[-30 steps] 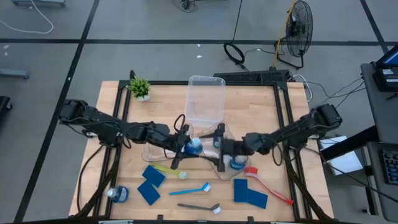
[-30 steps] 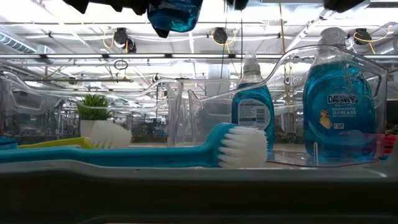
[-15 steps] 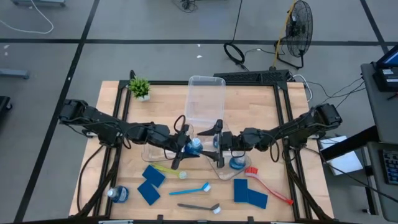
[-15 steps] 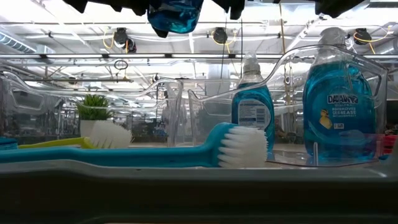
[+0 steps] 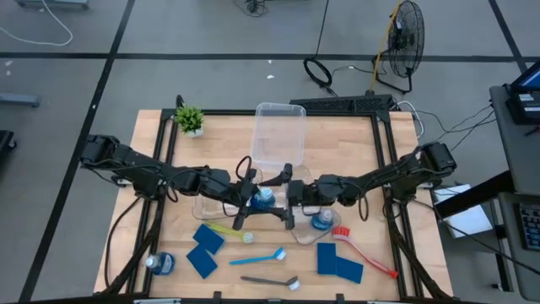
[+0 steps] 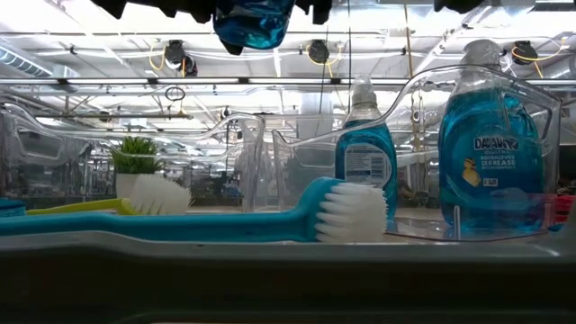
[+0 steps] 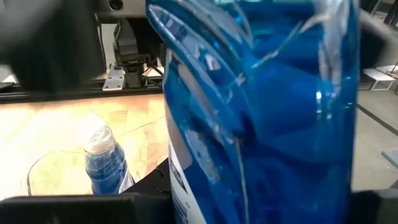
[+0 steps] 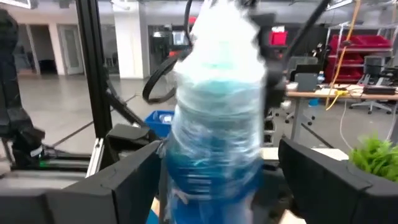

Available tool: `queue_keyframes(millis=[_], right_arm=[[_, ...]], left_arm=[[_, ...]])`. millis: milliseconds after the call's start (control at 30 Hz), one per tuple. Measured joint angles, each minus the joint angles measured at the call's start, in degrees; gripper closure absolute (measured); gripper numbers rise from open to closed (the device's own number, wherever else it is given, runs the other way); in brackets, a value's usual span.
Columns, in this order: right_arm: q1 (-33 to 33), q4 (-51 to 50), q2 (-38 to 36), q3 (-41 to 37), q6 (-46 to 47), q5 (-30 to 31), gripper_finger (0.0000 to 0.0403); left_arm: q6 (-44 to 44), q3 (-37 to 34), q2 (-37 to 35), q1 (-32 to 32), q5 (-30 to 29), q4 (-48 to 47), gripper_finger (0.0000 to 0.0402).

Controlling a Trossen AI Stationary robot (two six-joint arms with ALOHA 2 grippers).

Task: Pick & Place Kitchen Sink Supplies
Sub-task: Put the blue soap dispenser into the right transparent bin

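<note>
L gripper (image 5: 251, 200) sits mid-table over a clear bin (image 5: 221, 208), jaws clamped on a blue dish soap bottle (image 5: 264, 198) held up off the table; low view shows that bottle's base hanging at top. R gripper (image 5: 288, 196) is just beside it, fingers spread wide w/ the held bottle between them, not touching. A 2nd soap bottle (image 5: 321, 221) stands in the near bin. Teal brush (image 5: 258, 257) lies on the table's front part.
</note>
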Motion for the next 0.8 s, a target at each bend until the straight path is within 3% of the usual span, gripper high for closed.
queue_keyframes(millis=[267, 567, 700, 800], right_arm=[[0.0, 1.2, 0.8, 1.0, -1.5, 0.6, 0.0122], [0.1, -0.1, 0.8, 1.0, -2.0, 0.5, 0.0245], [0.1, -0.1, 0.8, 1.0, -4.0, 0.4, 0.0244], [0.6, -1.1, 0.2, 1.0, -6.0, 0.9, 0.0244]], left_arm=[[-0.2, 0.0, 0.0, 0.0, 0.0, -1.4, 0.0256], [-0.2, 0.0, 0.0, 0.0, -0.4, -0.9, 0.0256], [0.2, 0.0, 0.0, 0.0, -1.8, -1.2, 0.0248], [-3.0, 0.0, 0.0, -0.1, -4.9, -1.3, 0.0217]])
